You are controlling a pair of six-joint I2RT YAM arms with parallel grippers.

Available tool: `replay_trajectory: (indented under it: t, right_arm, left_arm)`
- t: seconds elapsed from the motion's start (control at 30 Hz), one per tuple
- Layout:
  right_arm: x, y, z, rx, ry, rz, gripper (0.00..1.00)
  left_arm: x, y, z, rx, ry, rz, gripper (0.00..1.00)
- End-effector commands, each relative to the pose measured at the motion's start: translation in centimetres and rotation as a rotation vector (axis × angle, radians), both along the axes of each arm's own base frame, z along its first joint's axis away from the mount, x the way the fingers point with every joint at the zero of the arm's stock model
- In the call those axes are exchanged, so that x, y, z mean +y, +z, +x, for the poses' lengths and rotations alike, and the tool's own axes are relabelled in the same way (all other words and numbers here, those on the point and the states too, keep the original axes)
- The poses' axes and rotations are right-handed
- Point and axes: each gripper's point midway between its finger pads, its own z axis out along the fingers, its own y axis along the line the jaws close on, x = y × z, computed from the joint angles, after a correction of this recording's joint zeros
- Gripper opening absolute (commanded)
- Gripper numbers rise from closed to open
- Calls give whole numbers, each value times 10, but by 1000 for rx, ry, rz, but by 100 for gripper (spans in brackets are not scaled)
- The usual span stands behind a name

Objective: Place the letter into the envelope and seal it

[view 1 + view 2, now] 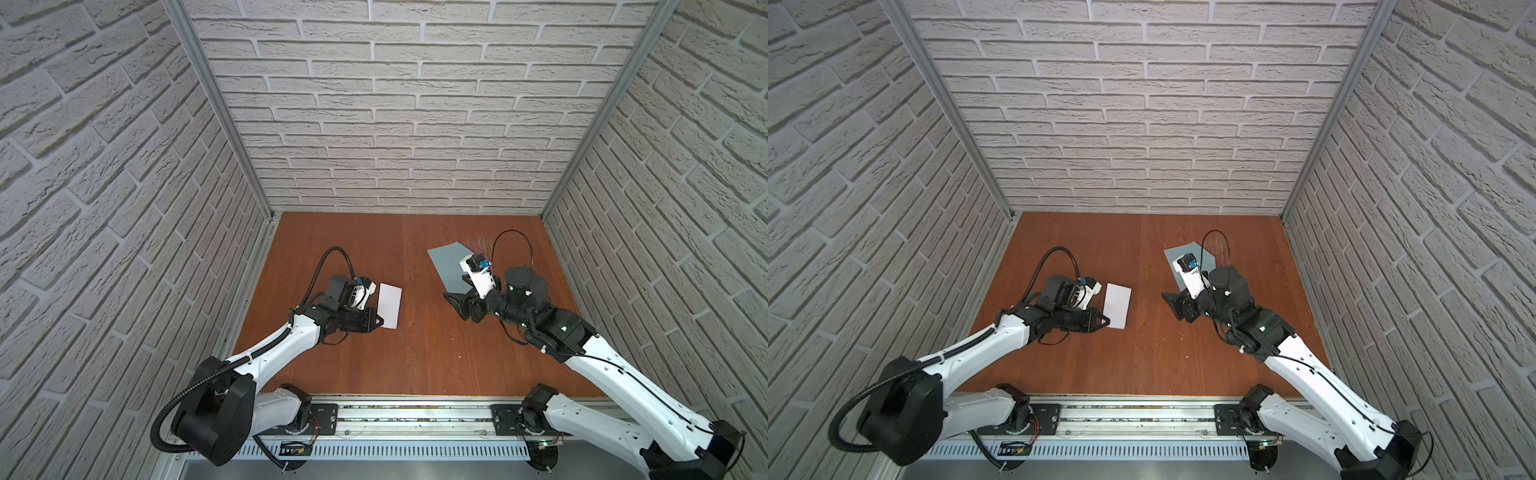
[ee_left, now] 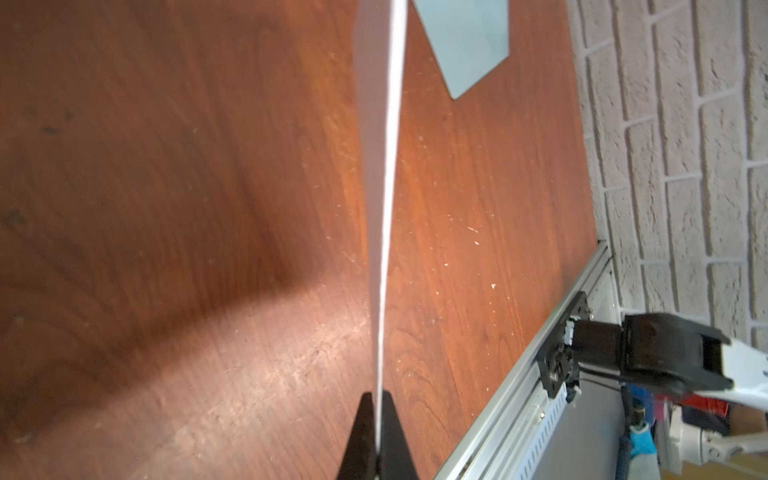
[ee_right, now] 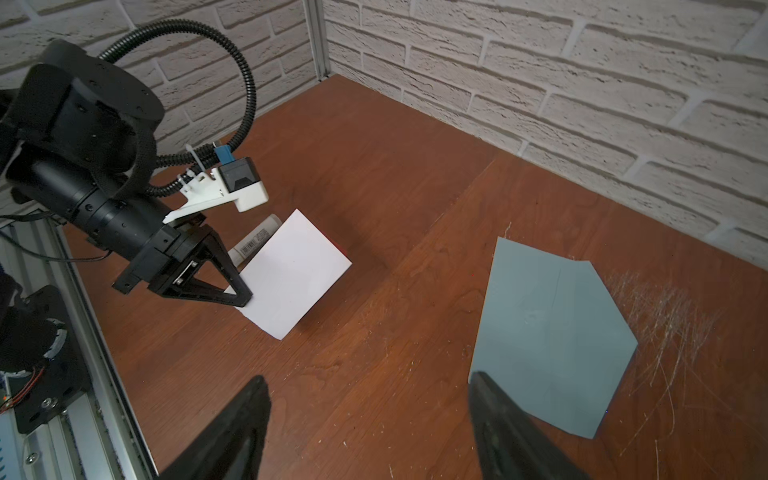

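Right, my left gripper (image 1: 380, 322) is pinched on the letter (image 1: 390, 305), and my right gripper (image 3: 368, 378) is spread wide and empty by the envelope (image 1: 451, 266).
In both top views the letter sits left of centre, gripped by its near corner. From the right wrist camera it is tilted up off the table (image 3: 374, 166), plain white face showing, with a small white stick (image 3: 257, 241) lying just behind it. The envelope lies flat right of centre, toward the back wall, its pointed flap spread out. One right finger (image 3: 494, 411) overlaps the envelope's near corner; I think it hovers just above, but I can't tell whether it touches.
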Motion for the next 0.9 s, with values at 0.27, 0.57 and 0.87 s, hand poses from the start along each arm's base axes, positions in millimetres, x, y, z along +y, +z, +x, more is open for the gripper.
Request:
replay_trajectory:
  t: [0.27, 0.57, 0.87]
  right_arm:
    - [4, -55, 21, 241, -133, -11, 71]
    - [-4, -65, 21, 241, -173, -29, 71]
    - [-8, -66, 17, 225, -171, -30, 72]
  left_arm:
    - [29, -39, -4, 179, 176, 94, 0]
    - [50, -59, -10, 261, 191, 236, 0]
    - [61, -66, -7, 286, 187, 315, 10]
